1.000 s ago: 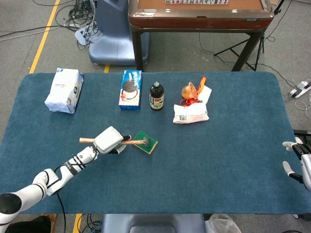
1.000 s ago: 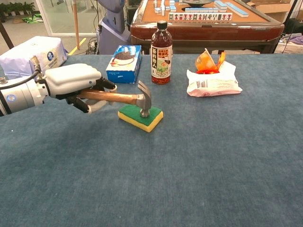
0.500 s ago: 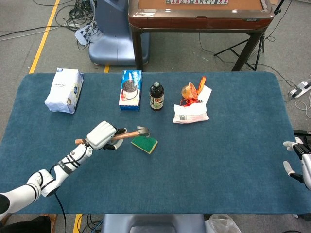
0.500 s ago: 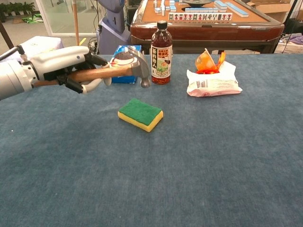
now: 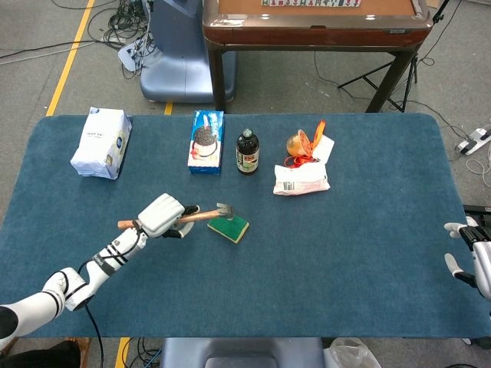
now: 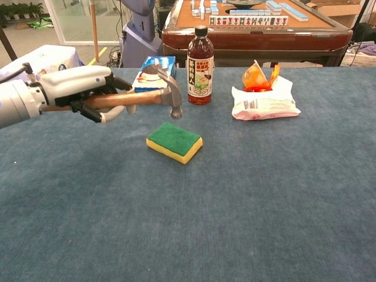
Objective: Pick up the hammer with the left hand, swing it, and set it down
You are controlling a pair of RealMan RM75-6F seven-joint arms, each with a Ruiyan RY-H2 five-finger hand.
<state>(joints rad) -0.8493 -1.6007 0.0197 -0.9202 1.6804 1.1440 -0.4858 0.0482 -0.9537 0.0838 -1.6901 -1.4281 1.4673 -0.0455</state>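
Observation:
My left hand [image 5: 160, 215] [image 6: 79, 88] grips the wooden handle of the hammer [image 5: 201, 215] [image 6: 141, 97]. The hammer is in the air, roughly level, with its metal head [image 6: 171, 95] hanging a little above the green and yellow sponge [image 5: 229, 227] [image 6: 174, 141]. My right hand [image 5: 469, 257] shows at the table's right edge in the head view, fingers apart and holding nothing.
On the far half of the blue table [image 5: 345, 253] stand a white packet [image 5: 102, 142], a blue biscuit box [image 5: 206, 141] [image 6: 154, 78], a dark bottle [image 5: 247, 152] [image 6: 200, 66] and a white bag with orange wrapping [image 5: 303, 171] [image 6: 263, 94]. A mahjong table [image 5: 314, 23] stands behind.
The hammer rose off the sponge from one second ago, swung up near the biscuit box, and has now come back down a little toward the sponge. The right hand barely moved.

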